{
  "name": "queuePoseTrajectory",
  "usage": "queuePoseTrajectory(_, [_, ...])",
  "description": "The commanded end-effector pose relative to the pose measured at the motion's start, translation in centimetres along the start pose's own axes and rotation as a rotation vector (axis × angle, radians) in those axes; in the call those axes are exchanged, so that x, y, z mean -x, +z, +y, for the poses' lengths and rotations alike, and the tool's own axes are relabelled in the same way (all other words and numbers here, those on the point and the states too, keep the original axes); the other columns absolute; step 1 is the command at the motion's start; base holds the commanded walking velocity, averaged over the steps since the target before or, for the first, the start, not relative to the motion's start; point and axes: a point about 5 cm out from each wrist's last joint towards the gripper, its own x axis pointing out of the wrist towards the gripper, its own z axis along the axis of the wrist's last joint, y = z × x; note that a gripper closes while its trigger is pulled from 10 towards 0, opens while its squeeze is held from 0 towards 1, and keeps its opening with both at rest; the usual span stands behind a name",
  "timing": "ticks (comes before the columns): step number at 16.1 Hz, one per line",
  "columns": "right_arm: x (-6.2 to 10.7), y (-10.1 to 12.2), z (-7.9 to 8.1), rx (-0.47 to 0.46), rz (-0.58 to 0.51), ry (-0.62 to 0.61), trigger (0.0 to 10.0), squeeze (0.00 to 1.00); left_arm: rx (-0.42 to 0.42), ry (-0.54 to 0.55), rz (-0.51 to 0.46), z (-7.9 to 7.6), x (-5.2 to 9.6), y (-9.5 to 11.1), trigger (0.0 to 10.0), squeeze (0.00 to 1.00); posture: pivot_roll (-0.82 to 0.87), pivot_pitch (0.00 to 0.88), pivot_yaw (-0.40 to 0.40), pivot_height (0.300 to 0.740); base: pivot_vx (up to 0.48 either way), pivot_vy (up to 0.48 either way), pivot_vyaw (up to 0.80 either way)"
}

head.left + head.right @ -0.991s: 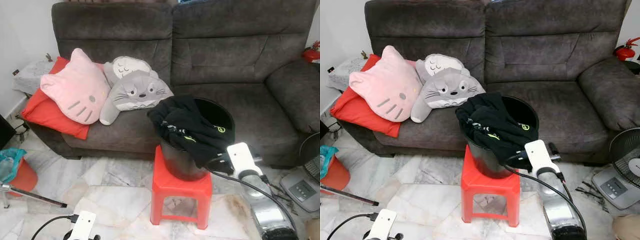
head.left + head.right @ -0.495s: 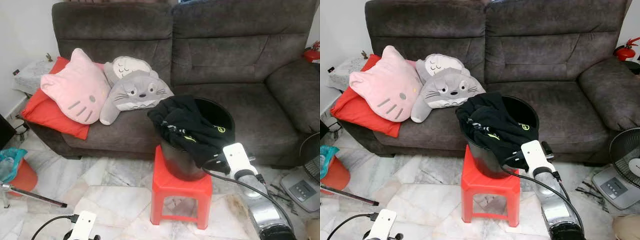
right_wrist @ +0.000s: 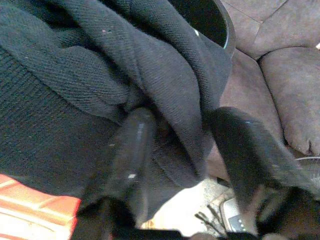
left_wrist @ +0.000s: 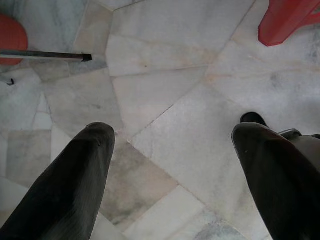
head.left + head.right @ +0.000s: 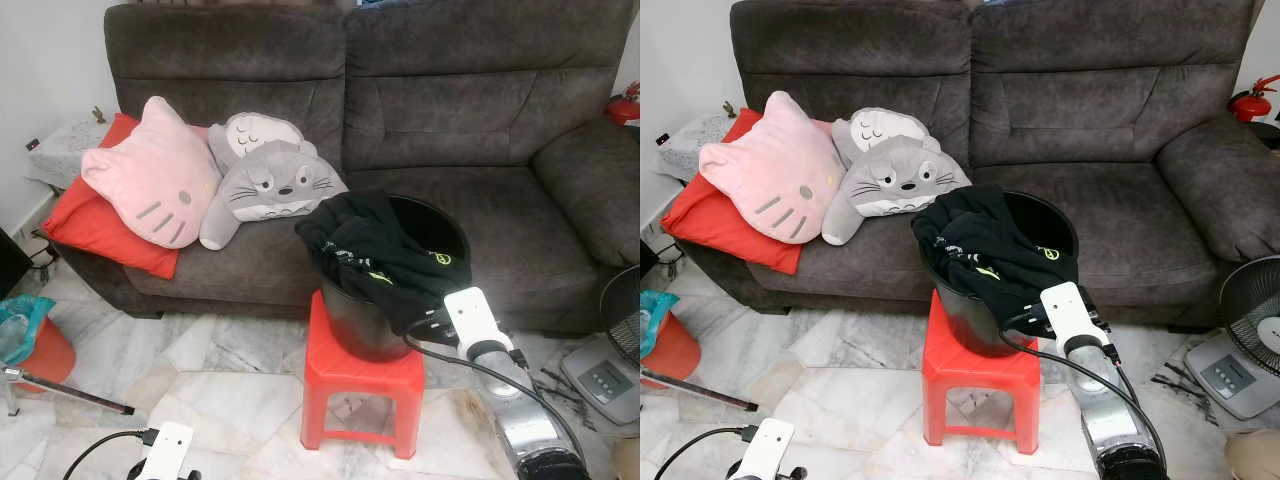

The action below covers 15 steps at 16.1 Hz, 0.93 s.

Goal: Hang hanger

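A black garment (image 5: 385, 255) with small yellow-green print is draped over the front rim of a black bucket (image 5: 447, 228). The bucket stands on a red plastic stool (image 5: 350, 372) in front of the sofa. My right gripper (image 5: 425, 326) is pressed into the hanging cloth at the bucket's front right. In the right wrist view its fingers (image 3: 131, 145) are spread, with a thick fold of the garment (image 3: 165, 85) lying between them. My left gripper (image 4: 172, 131) hangs low and open above the marble floor.
A dark grey sofa (image 5: 480, 120) holds a pink cat cushion (image 5: 150, 175), a grey Totoro cushion (image 5: 270, 180) and a red pillow (image 5: 85, 225). An orange bucket (image 5: 35, 350) and a tripod leg (image 5: 70, 395) are at left. A fan (image 5: 1255, 310) stands at right.
My right gripper has moved a little to the left, further into the hanging cloth. The garment, bucket and left arm have stayed where they were.
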Motion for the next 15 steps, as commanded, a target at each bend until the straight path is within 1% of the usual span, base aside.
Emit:
queuePoseTrajectory(1, [-0.1,0.4,0.2,0.008,-0.014,0.005,0.0,0.00,-0.014,0.021,0.025,0.6,0.1,-0.4,10.0,0.00,-0.19,0.000,0.079,0.732,0.000,0.000,0.00])
queuePoseTrajectory(4, [-0.1,0.4,0.2,0.016,-0.017,0.003,0.0,0.00,-0.014,0.021,0.024,0.6,0.1,-0.4,10.0,0.00,-0.19,0.000,0.079,0.732,0.000,0.000,0.00])
queuePoseTrajectory(6, [-0.1,1.2,0.0,0.046,-0.045,-0.001,0.0,0.00,-0.013,0.021,0.025,0.6,0.1,-0.4,10.0,0.00,-0.19,0.000,0.078,0.732,0.000,0.000,0.00])
queuePoseTrajectory(7, [-0.1,1.2,0.0,0.046,-0.045,-0.001,0.0,0.00,-0.013,0.021,0.025,0.6,0.1,-0.4,10.0,0.00,-0.19,0.000,0.078,0.732,0.000,0.000,0.00])
queuePoseTrajectory(8, [-0.1,2.0,-0.3,0.066,-0.078,-0.016,0.0,0.00,-0.013,0.022,0.025,0.6,0.1,-0.4,10.0,0.00,-0.20,0.000,0.079,0.732,0.000,0.000,0.00])
queuePoseTrajectory(11, [-0.2,3.6,-1.3,0.084,-0.136,-0.061,0.0,0.00,-0.014,0.021,0.024,0.6,0.1,-0.4,10.0,0.00,-0.20,0.000,0.079,0.732,0.000,0.000,0.00])
queuePoseTrajectory(15, [-0.4,4.8,-1.9,0.092,-0.169,-0.071,0.0,0.00,-0.014,0.021,0.023,0.6,0.1,-0.3,10.0,0.00,-0.20,0.000,0.077,0.732,0.000,0.000,0.00])
